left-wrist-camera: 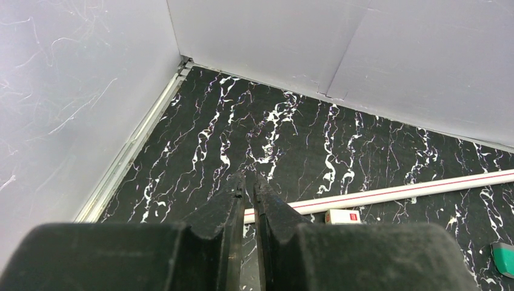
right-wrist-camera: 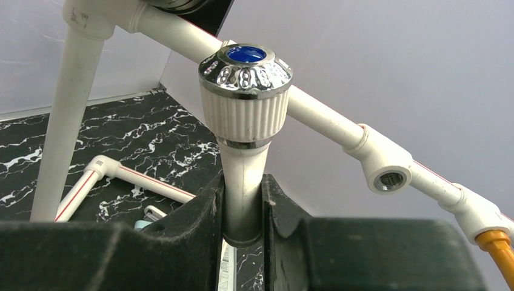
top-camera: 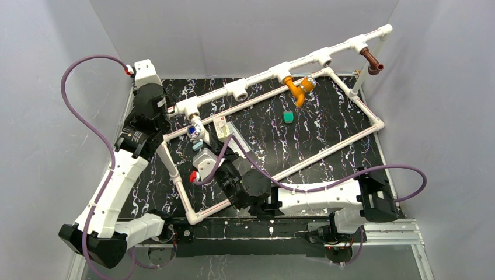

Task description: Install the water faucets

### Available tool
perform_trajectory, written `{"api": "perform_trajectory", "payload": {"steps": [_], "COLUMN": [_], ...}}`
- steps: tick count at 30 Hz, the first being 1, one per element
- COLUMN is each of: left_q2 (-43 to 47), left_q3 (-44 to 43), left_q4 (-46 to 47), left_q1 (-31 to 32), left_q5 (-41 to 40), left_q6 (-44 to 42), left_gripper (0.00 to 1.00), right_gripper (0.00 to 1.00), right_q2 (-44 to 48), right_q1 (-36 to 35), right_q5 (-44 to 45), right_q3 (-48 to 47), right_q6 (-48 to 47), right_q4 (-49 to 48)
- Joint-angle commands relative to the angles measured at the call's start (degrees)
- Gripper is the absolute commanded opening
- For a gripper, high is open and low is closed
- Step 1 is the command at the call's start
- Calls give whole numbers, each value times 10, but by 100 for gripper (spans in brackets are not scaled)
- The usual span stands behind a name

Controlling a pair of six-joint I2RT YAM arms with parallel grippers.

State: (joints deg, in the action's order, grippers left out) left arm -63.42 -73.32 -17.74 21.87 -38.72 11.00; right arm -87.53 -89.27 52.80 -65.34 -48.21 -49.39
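The white faucet (right-wrist-camera: 245, 91), with a chrome knob and blue cap, stands upright in my right gripper (right-wrist-camera: 242, 182), which is shut on its stem. In the top view the white faucet (top-camera: 193, 129) hangs just below the leftmost T-fitting (top-camera: 190, 108) of the white pipe frame (top-camera: 327, 55). The orange faucet (top-camera: 297, 88) and the reddish-brown faucet (top-camera: 371, 60) sit in fittings further right on the rail. An empty threaded fitting (right-wrist-camera: 388, 179) shows to the right of the knob. My left gripper (left-wrist-camera: 249, 188) is shut and empty above the far left of the table.
A small teal piece (top-camera: 288, 116) lies inside the frame, and it also shows in the left wrist view (left-wrist-camera: 503, 257). A white box with a red label (top-camera: 222, 125) lies by the frame's lower pipe (left-wrist-camera: 394, 193). Grey walls close the back and sides.
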Motion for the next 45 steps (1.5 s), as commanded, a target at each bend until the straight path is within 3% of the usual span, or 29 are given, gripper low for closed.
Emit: {"api": "perform_trajectory", "payload": {"steps": [1, 15, 25, 38, 45], "left_q2": [-19, -29, -24, -21, -21], "left_q3": [54, 56, 58, 60, 60], "left_q4": [-174, -173, -174, -175, -177], "left_q1": [3, 3, 3, 3, 3], "left_q5": [5, 18, 20, 22, 24], "left_q6": [2, 5, 3, 4, 4], "left_gripper": [9, 5, 2, 1, 1], "right_gripper": [1, 1, 1, 1, 1], "right_q2": [-7, -44, -50, -14, -25], "right_q1": [2, 2, 3, 25, 27], "right_q5": [10, 6, 15, 39, 68], "right_q3": [-44, -97, -104, -70, -56], "right_q6": [-5, 35, 95, 327, 402], "right_q4": [-20, 38, 12, 5, -46]}}
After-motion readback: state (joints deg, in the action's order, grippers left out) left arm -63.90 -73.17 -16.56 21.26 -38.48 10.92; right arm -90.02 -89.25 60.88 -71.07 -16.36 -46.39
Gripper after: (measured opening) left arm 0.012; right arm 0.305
